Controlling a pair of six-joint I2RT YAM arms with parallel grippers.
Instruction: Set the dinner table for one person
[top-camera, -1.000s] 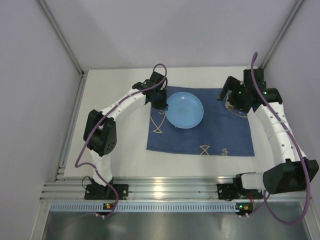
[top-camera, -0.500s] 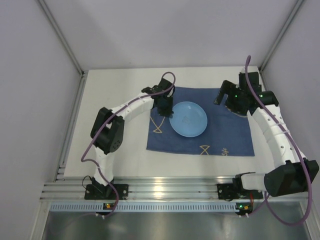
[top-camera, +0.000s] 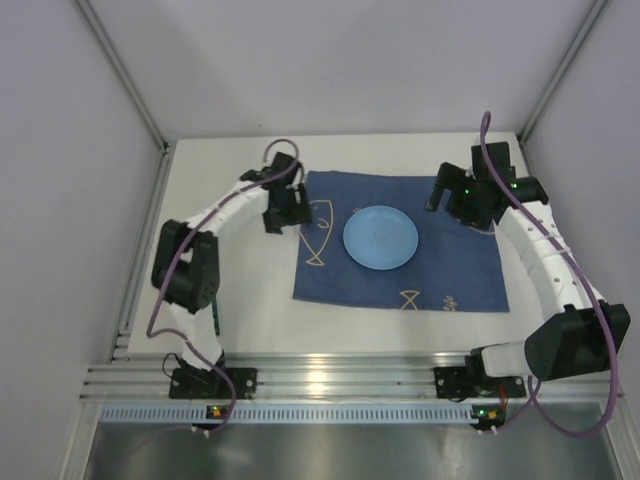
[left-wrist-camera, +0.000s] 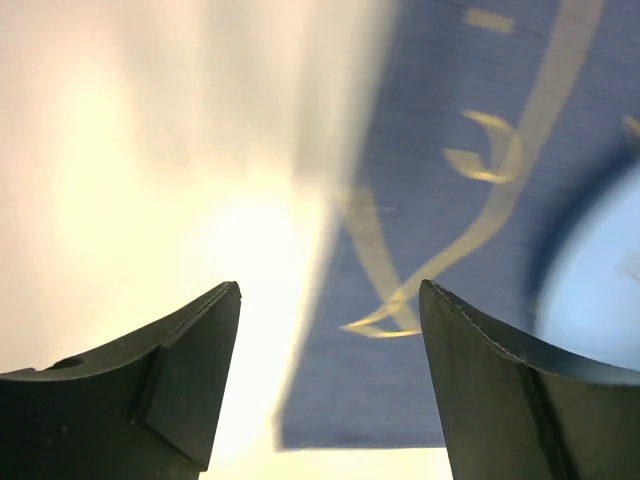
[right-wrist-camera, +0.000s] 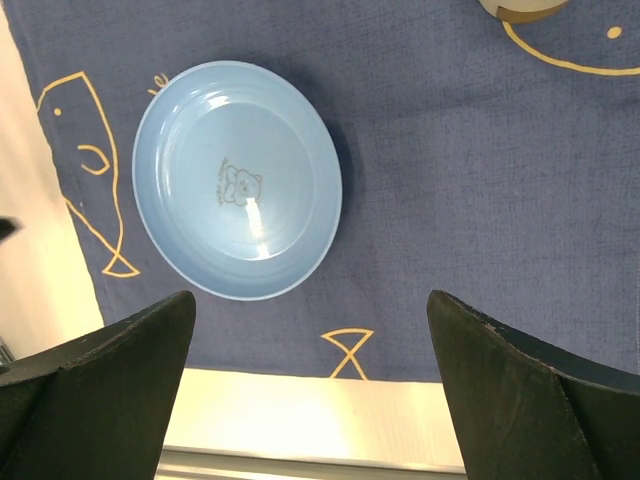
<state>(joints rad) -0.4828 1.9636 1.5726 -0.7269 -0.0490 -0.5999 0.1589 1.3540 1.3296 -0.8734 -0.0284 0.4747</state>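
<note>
A light blue plate (top-camera: 381, 238) with a small bear print lies flat in the middle of the dark blue fish-print cloth (top-camera: 450, 270) on the white dinner table (top-camera: 230, 290). My left gripper (top-camera: 292, 210) hovers over the cloth's left edge, left of the plate, open and empty. Its wrist view shows the cloth (left-wrist-camera: 470, 300) between the fingers (left-wrist-camera: 180, 370) and the blurred plate (left-wrist-camera: 600, 290) at the right. My right gripper (top-camera: 460, 205) is open and empty above the cloth's back right corner, looking down on the plate (right-wrist-camera: 238, 193).
A small pale round object (right-wrist-camera: 520, 8) sits on the cloth at the top edge of the right wrist view. A ribbed aluminium rail (top-camera: 330, 375) runs along the table's near edge. Grey walls close in the left, back and right.
My left gripper has opened, let go of the plate and drawn back left to the cloth's edge. The plate has shifted right and now lies flat mid-cloth. The right gripper shifted slightly.
</note>
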